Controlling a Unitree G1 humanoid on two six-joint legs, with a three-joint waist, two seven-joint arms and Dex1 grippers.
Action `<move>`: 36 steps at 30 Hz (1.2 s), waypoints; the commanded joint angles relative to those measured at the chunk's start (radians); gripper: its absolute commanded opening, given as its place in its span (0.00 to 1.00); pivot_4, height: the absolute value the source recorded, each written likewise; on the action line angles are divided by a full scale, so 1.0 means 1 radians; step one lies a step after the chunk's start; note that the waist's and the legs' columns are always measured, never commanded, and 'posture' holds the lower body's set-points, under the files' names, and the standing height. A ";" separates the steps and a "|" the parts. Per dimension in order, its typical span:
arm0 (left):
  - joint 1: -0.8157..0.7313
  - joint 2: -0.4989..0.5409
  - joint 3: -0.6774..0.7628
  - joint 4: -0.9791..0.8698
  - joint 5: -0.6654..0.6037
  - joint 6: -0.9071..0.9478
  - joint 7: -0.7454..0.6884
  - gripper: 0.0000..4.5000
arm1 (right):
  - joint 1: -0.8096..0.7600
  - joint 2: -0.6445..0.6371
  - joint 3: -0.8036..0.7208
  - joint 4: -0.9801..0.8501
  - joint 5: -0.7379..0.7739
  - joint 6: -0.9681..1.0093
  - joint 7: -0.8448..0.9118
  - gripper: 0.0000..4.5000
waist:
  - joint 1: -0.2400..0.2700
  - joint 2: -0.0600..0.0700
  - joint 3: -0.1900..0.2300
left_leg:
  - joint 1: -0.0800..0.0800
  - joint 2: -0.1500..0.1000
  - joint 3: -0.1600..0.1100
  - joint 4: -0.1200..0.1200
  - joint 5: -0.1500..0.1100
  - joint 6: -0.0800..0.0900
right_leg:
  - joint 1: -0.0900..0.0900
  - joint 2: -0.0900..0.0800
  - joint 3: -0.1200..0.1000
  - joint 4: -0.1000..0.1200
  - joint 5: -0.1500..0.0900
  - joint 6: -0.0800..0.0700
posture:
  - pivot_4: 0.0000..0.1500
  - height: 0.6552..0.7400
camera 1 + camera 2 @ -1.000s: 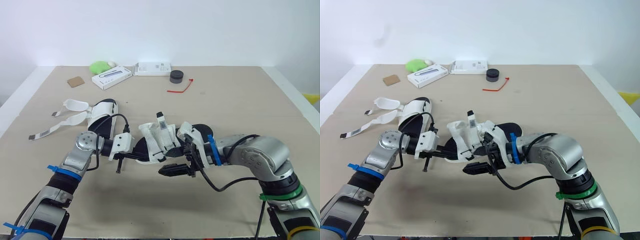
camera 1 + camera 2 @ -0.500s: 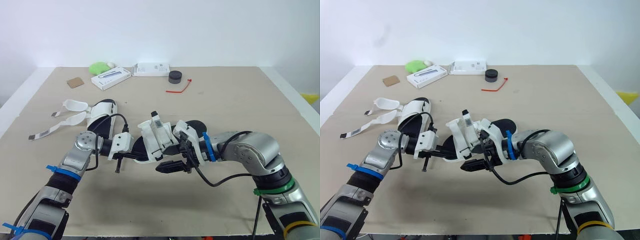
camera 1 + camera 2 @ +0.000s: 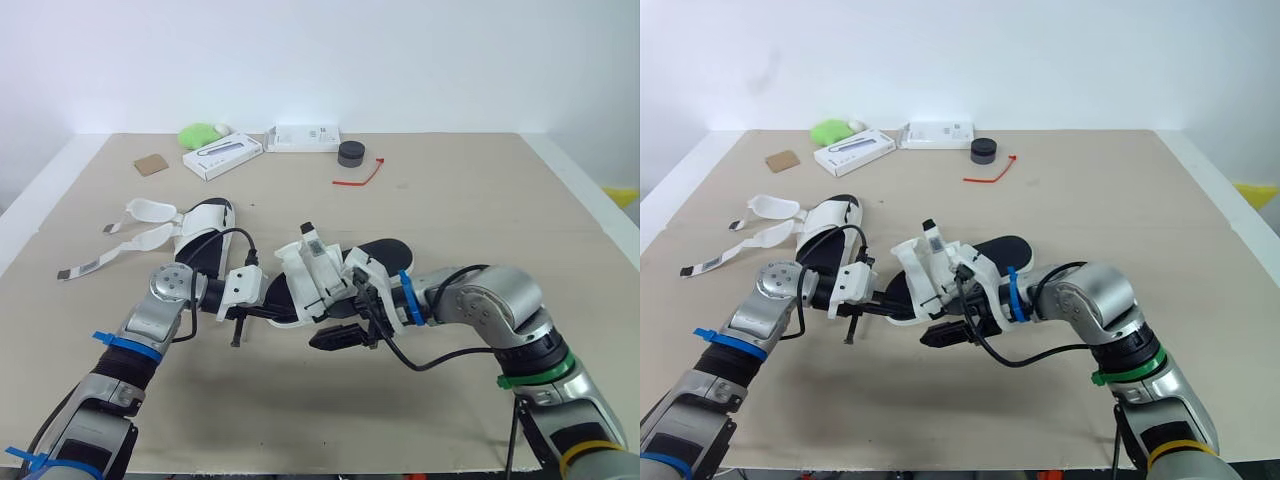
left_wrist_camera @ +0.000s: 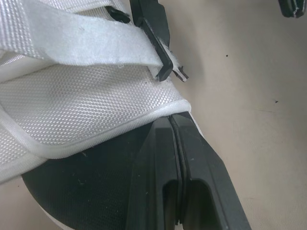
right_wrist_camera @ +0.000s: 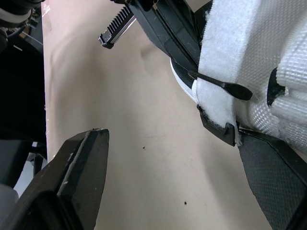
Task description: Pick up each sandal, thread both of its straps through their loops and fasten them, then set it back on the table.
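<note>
- Work piece: white mesh-strapped sandal with a black footbed (image 3: 318, 282). It sits mid-worktop between the two arms, toe end tilted up, and I can't tell if the sole touches the beige worktop (image 3: 480, 200).
- Left pincer (image 4: 171, 125): fingers pressed together, pinching the sandal where the white piped edge meets the dark footbed.
- Right pincer (image 5: 171, 139): spread wide. One finger hangs over bare worktop and the other lies against the end of a white webbing strap (image 4: 81, 45).
- Materials: the upper is a coarse woven mesh bound in smooth white piping, the strap is flat ribbed webbing, and the footbed is matte and finely speckled.
- Handling estimate: light overall. The sole probably flexes a little but holds its shape, while the straps are limp and will fold or spring back. The weave should give the pads good friction, and nothing looks fragile.
- Where to hold: the sole rim for support, as the left pincer does. Take the strap close to its free tip for threading, since a grip further back would let the end droop.
- Second white sandal with loose straps (image 3: 200, 235): lies flat to the robot's left, its straps splayed outward.
</note>
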 commanded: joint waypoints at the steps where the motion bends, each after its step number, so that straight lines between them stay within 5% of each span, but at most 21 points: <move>1: 0.020 0.002 -0.033 0.012 0.024 0.007 -0.017 0.00 | -0.034 0.019 -0.059 -0.005 0.015 -0.016 -0.002 1.00 | 0.000 0.000 0.000 | 0.000 0.000 0.000 0.000 0.000 0.000 | 0.000 0.000 0.000 0.000 0.000 0.000 | 1.00 1.00; 4: 0.022 0.003 -0.033 0.011 0.024 0.006 -0.018 0.00 | -0.035 0.030 -0.068 0.001 0.020 -0.008 -0.004 0.81 | 0.000 0.000 0.000 | 0.000 0.000 0.000 0.000 0.000 0.000 | 0.000 0.001 0.000 0.000 0.000 0.000 | 1.00 1.00; 10: 0.025 0.005 -0.032 0.009 0.023 0.006 -0.019 0.00 | -0.034 0.038 -0.076 0.009 0.019 0.005 -0.003 0.14 | 0.001 0.000 0.000 | -0.001 0.000 0.000 0.000 0.000 0.000 | 0.000 0.000 0.000 0.000 0.000 0.000 | 1.00 1.00; 12: 0.025 0.005 -0.032 0.008 0.024 0.006 -0.018 0.00 | -0.033 0.035 -0.076 0.010 0.021 0.011 0.002 0.01 | 0.001 0.000 0.000 | -0.001 0.000 0.000 0.000 0.000 0.000 | -0.001 -0.001 0.000 0.000 0.000 0.000 | 1.00 1.00; 36: -0.001 0.005 -0.030 0.036 0.025 -0.011 -0.031 0.00 | 0.005 -0.286 0.051 -0.244 0.144 0.037 0.309 0.01 | 0.002 0.000 0.000 | -0.002 -0.001 -0.001 0.000 -0.001 0.000 | -0.001 -0.002 -0.001 -0.002 -0.002 0.003 | 1.00 1.00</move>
